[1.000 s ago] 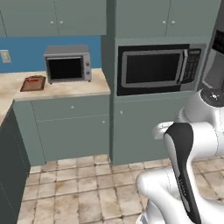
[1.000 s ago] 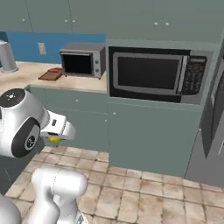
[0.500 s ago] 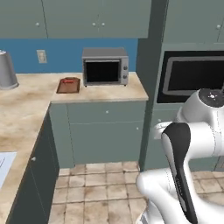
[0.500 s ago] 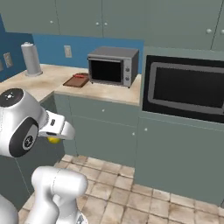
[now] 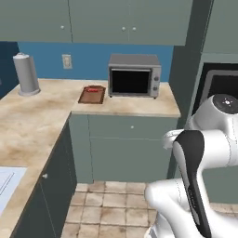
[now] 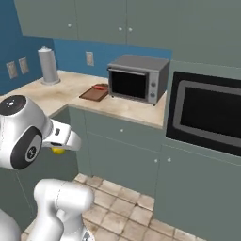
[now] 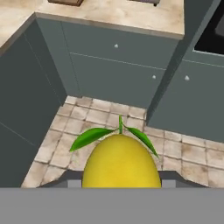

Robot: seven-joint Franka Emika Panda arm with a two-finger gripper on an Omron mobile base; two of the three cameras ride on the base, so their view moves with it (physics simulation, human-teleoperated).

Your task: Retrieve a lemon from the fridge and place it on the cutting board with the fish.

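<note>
A silver toaster oven (image 5: 134, 75) with a dark glass door is seen on the beige speckled stone counter (image 5: 44, 109), below a row of grey-green wall cabinets (image 5: 95, 21). At 9 o'clock of the oven, close beside it, a small flat dark brown wooden cutting board (image 5: 91, 95) lies on the counter with something red on its far end. Well off at 9 o'clock of the board a tall grey cylindrical canister (image 5: 27, 74) stands near the blue wall (image 5: 88, 56), where a pale wall socket (image 5: 67, 61) is mounted. At 3 o'clock of the oven a built-in black microwave (image 6: 206, 115) is set into a tall grey-green cabinet column.

The counter turns a corner and runs toward the camera along the left; grey-green base cabinets (image 5: 128, 153) stand beneath it and a beige tiled floor (image 5: 111, 207) lies open in front of them. The counter between board and front edge is bare.

The small bright yellow lemon (image 7: 121, 162), with a green stem and two leaves, is seen in the hand view low and centred between the finger tips, above the floor. In the right base view it (image 6: 58, 150) shows under the white hand. The gripper (image 7: 121, 181) is closed around the fruit and hides its lower part in the hand view.
</note>
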